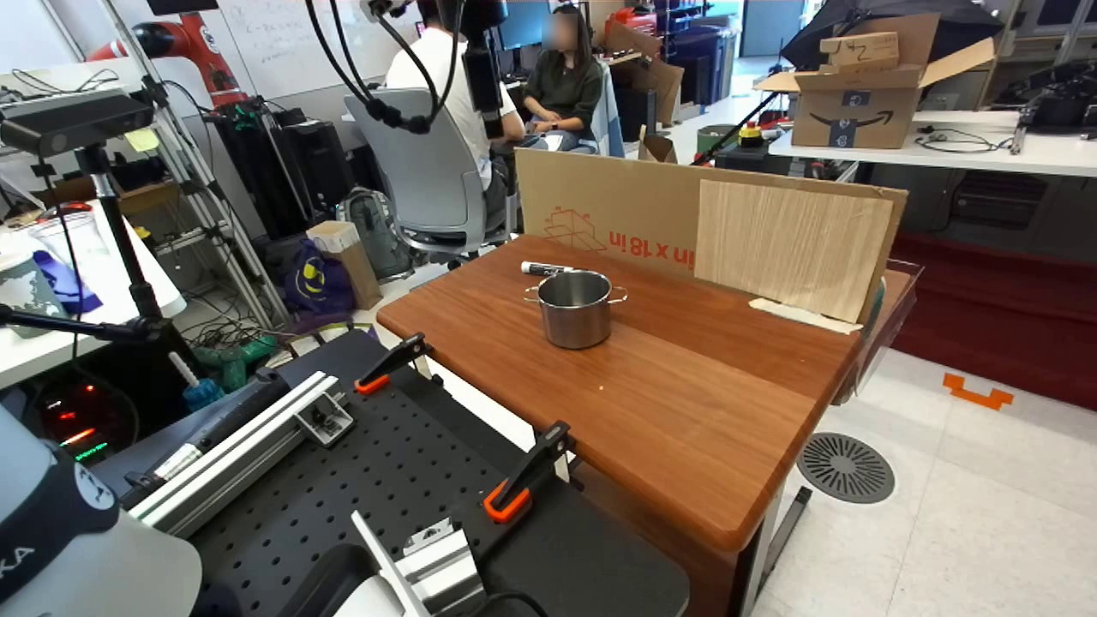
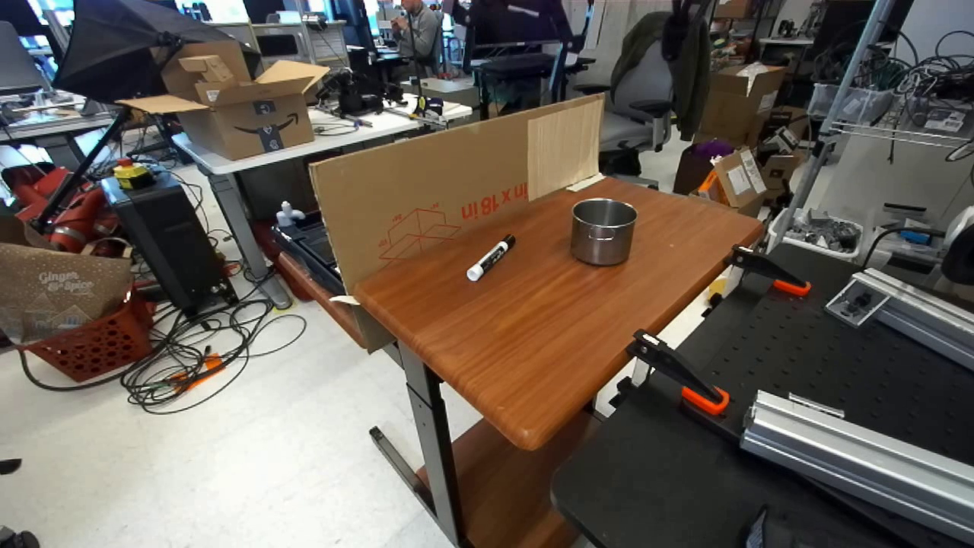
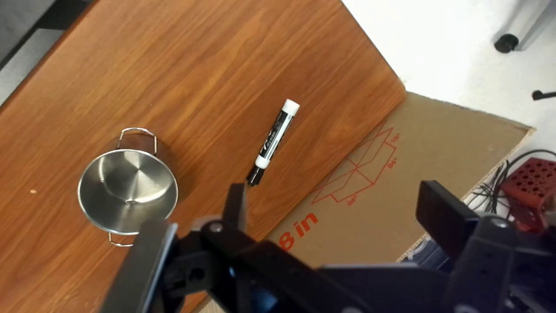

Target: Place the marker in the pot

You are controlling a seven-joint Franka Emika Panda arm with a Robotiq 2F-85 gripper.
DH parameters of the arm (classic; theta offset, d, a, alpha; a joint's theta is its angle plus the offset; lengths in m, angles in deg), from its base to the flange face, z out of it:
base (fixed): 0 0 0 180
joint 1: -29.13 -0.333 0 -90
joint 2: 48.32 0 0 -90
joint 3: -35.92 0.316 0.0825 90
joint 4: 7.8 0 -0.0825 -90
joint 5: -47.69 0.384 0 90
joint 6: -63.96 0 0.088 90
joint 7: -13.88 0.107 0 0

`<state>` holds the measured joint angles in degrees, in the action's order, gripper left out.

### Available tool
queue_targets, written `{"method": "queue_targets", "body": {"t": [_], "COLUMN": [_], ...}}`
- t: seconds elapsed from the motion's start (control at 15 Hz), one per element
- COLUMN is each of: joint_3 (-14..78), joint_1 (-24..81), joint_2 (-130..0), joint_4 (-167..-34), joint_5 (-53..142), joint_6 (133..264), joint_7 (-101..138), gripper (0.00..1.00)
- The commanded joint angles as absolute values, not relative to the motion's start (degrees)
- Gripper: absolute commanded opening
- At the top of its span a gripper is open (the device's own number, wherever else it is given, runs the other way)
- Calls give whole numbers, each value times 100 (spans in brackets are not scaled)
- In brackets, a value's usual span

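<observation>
I see my gripper [image 3: 335, 198], jaws apart, in the wrist view; there the marker [image 3: 273, 138] lies on the table [image 3: 195, 82] at two o'clock from the pot [image 3: 126, 191].

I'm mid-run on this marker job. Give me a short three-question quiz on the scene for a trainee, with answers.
1. Multiple choice: which colour is the cardboard panel printed in? a) blue b) red c) green
2. True or false: the marker lies outside the pot, on the same tabletop.
3. Fill in one word, open or shut: in the wrist view, the gripper is ____.

Key: 1. b; 2. True; 3. open.
</observation>
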<state>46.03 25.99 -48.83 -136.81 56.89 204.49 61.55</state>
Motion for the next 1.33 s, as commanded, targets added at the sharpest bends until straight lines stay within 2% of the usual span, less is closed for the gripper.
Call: {"method": "queue_targets", "body": {"t": [0.0, 0.53, 1.27], "joint_3": [4377, 3775, 3408], "joint_1": [2475, 2306, 1978], "joint_2": [-5333, -6427, -7748], "joint_4": [-13597, -13140, -12458], "joint_5": [5515, 5313, 5455], "joint_6": [21153, 21556, 21758], "joint_7": [6735, 7593, 8133], "gripper": [100, 100, 100]}}
